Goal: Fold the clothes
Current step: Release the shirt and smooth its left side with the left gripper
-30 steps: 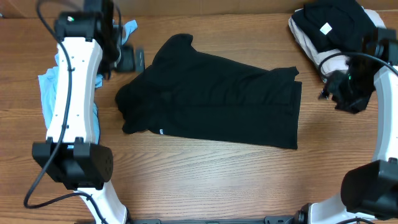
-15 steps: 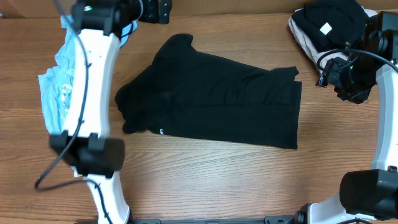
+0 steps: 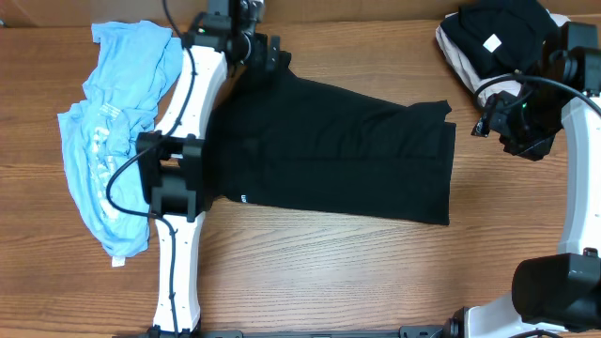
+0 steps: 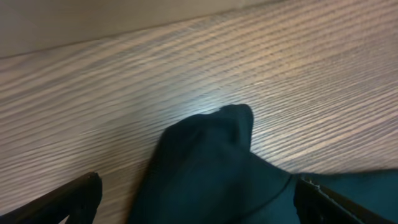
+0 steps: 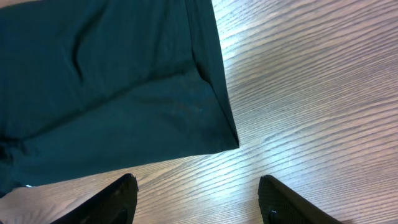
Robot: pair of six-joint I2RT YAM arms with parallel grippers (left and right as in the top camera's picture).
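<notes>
Just below the left end effector [image 4: 198, 182]: the top corner of the black shirt [image 3: 329, 150], flat on the wooden surface [image 3: 310, 272]. Hangs wide open, grips nothing. Off to its left, a crumpled blue garment [image 3: 108, 141]. Under the right end effector [image 5: 198, 186]: the shirt's hem corner and bare wood. Only partly open, empty. Near it, toward the far edge, a stack of folded clothes [image 3: 498, 42].

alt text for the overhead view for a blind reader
A black shirt lies flat on a wooden table, the left gripper above its far sleeve and the right gripper beside its hem. A crumpled light blue garment lies at the left; folded clothes sit in the far right corner.
</notes>
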